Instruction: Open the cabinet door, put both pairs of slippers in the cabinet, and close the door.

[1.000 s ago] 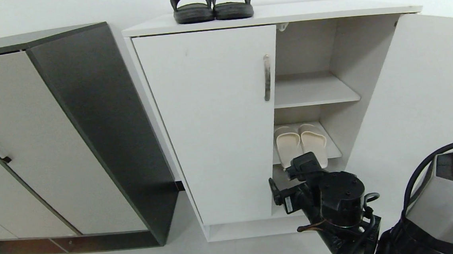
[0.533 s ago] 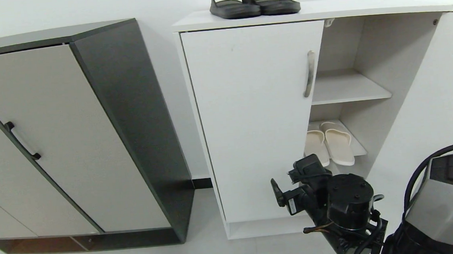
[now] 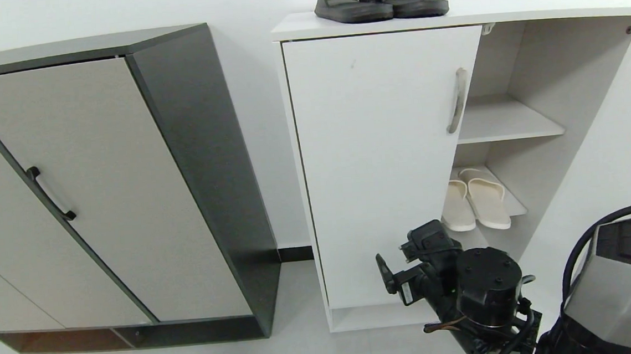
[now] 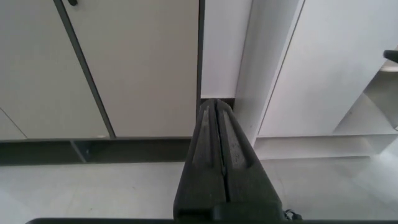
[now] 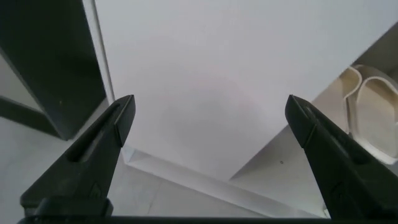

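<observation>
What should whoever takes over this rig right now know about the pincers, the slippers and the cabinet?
The left pincer is shut and holds nothing.
The right pincer is open and empty, in front of the shut left door.
On the cabinet, the right door stands open.
The cream slippers lie on the lower shelf inside. The black slippers sit on the cabinet top.
Done: door opened, cream pair in.
Left: put the black pair inside, then close the door.
</observation>
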Robot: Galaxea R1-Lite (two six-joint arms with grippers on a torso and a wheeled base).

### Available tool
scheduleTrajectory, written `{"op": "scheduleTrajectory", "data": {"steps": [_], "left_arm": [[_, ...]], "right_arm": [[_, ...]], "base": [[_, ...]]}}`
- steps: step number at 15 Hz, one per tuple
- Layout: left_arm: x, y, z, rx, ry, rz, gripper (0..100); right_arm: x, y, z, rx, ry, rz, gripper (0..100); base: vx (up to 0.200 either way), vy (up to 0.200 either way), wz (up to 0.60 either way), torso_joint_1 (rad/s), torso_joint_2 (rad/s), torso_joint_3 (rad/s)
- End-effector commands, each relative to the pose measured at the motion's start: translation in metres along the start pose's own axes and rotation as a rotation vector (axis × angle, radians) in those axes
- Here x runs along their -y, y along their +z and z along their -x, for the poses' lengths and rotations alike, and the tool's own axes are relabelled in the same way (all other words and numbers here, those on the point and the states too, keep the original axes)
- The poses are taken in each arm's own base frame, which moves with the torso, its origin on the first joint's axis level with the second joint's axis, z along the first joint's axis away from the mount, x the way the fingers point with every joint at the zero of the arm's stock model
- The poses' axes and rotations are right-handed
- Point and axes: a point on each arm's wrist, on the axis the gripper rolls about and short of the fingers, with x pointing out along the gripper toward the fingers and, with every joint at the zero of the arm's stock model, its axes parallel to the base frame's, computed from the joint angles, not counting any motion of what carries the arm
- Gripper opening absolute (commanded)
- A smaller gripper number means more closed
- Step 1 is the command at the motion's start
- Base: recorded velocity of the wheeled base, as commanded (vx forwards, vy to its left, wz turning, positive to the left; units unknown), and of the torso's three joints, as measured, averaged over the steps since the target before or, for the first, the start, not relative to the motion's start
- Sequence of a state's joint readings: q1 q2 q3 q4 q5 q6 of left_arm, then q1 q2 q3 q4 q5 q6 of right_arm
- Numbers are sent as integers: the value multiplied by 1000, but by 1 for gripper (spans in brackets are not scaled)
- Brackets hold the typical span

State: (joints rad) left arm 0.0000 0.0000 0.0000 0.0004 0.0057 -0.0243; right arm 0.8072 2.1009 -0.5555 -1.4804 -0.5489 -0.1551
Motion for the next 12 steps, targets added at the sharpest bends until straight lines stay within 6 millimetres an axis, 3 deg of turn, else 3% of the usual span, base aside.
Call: {"op": "scheduleTrajectory", "data": {"steps": [1,8,12], "left_arm": [[0,0,0,0,0,0,0],[0,0,0,0,0,0,0],[0,0,0,-1,-1,0,0]], "right_arm": [[0,-1,0,-4,0,2,100],[-1,-2,0,-5,24,7,100],[-1,-2,0,-5,24,5,100]], "base": [[0,0,0,0,0,0],[0,0,0,0,0,0],[0,0,0,8,-174,-265]]}}
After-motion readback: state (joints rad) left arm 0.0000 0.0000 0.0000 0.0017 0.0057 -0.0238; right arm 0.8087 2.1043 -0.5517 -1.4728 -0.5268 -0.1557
